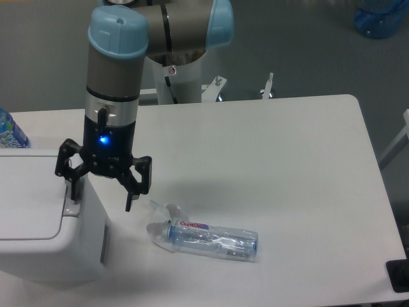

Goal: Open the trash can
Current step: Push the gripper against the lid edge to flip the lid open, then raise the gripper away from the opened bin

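The trash can (pixel 38 217) is a large white boxy bin at the table's left front, with its flat lid down and a grey push strip (pixel 72 204) along its right edge. My gripper (pixel 102 199) is open and empty, pointing down. Its left finger (pixel 75 190) is at the push strip. Its right finger (pixel 131 198) hangs beside the bin's right side, above the table. I cannot tell whether the left finger touches the strip.
A crushed clear plastic bottle (pixel 208 238) lies on the table right of the gripper. Another bottle (pixel 9 131) shows at the left edge behind the bin. A blue water jug (pixel 381 16) stands on the floor at top right.
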